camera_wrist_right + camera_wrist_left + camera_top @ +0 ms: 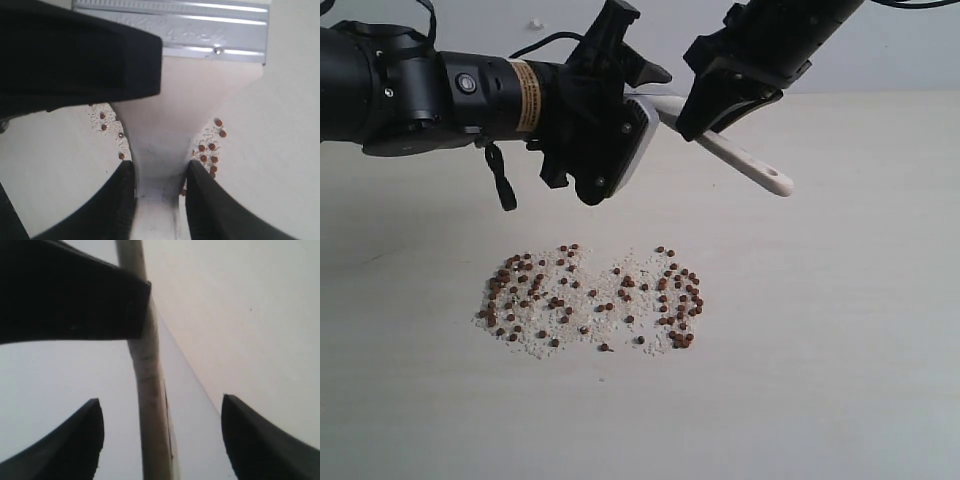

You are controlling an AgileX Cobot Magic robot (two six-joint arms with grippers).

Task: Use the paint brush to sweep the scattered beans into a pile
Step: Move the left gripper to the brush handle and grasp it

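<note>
The beans (590, 295), small and reddish-brown among pale grit, lie spread in a wide loose patch on the table; no compact pile shows. The paint brush (750, 165) hangs in the air above and behind them. Its pale handle points right. My right gripper (695, 100) is shut on the handle's neck (165, 125), just below the silver ferrule (170, 25), with beans (210, 150) showing beneath. My left gripper (635, 120) straddles the brush head. In the left wrist view the brush (147, 390) runs edge-on between the fingers of the left gripper (161, 402), with a gap on each side.
The pale table (840, 350) stretches around the bean patch in front and to the right. A white wall (910, 50) rises behind the table's far edge. The left arm's black body (400, 90) reaches in from the left.
</note>
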